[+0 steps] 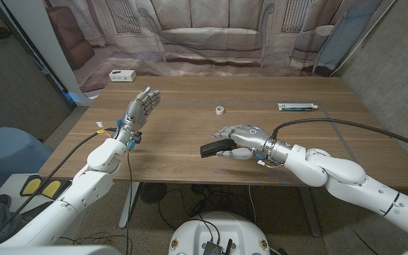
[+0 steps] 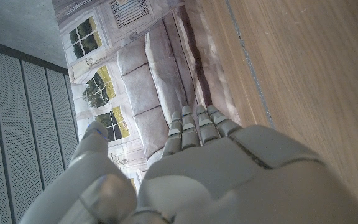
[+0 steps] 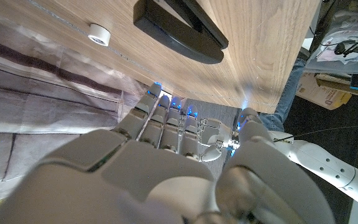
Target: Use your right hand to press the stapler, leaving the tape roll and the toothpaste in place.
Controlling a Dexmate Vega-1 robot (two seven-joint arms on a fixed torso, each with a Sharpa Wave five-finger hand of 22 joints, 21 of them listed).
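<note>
Right hand [image 1: 238, 139] hovers with fingers spread and holding nothing just beside the black stapler [image 1: 214, 149], which lies near the middle of the table's [image 1: 190, 166] front edge; the tape roll [image 1: 219, 110] and toothpaste [image 1: 297, 107] sit well apart toward the far edge, and the left hand [image 1: 139, 108] is raised, released. From the left wrist, that hand [image 2: 216, 162] shows fingers apart over bare wood. From the right wrist, the stapler [image 3: 180, 26] looks stiff, smooth and fairly heavy, so I judge pressing down on its top arm's front end works best.

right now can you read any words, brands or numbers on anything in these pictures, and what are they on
None can be read.
toothpaste: print on the tube, too small and blurred.
white box on the table's far left corner: dark marks, too small to read.
stapler and tape roll: no lettering visible.
</note>
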